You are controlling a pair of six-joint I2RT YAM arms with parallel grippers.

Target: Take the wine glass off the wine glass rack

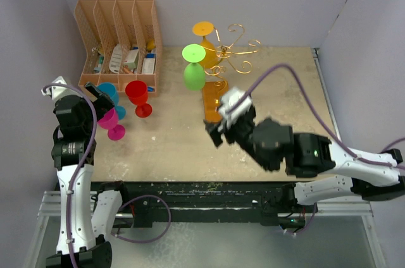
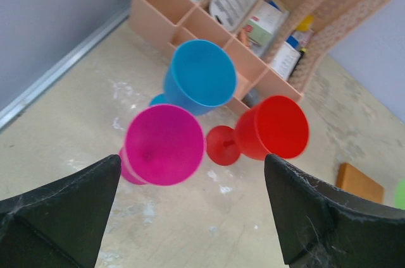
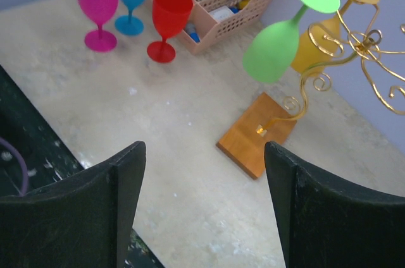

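The wine glass rack (image 1: 235, 50) is a gold wire stand with scroll arms on an orange-brown wooden base (image 1: 212, 100); it also shows in the right wrist view (image 3: 367, 47). A green wine glass (image 1: 193, 76) hangs upside down from it, clear in the right wrist view (image 3: 272, 50). A yellow-orange glass (image 3: 314, 45) hangs behind it. My right gripper (image 1: 219, 126) is open and empty, near the base's front, below the green glass (image 3: 205, 211). My left gripper (image 1: 100, 98) is open and empty at the far left (image 2: 190, 217).
A magenta glass (image 1: 111, 122), a blue glass (image 1: 109, 93) and a red glass (image 1: 138, 95) stand upright just ahead of my left gripper. A peach slotted file organizer (image 1: 120, 31) with small items stands at the back left. Walls close the left, back and right.
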